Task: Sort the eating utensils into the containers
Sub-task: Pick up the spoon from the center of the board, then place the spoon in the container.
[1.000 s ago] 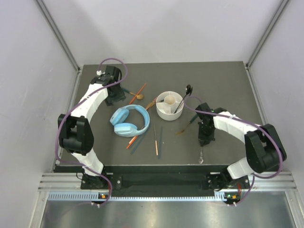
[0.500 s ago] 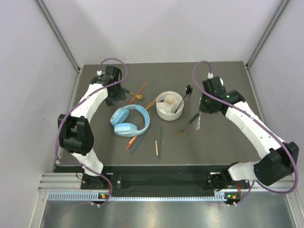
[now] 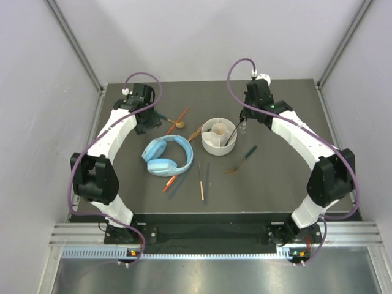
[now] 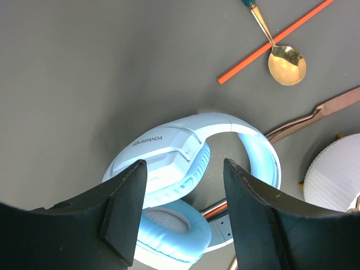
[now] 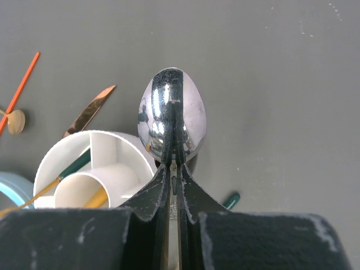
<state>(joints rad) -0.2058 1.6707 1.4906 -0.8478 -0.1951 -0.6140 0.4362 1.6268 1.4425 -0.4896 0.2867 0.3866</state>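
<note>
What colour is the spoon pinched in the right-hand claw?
The spoon is shiny, mirror-like silver. It shows best in the right wrist view.

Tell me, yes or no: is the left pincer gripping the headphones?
No, the left pincer stands open, its fingers apart and clear of the light blue headphones.

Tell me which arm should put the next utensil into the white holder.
Right. The right gripper is shut on a silver spoon beside the white holder; the left gripper hangs open and empty above the headphones.
</note>
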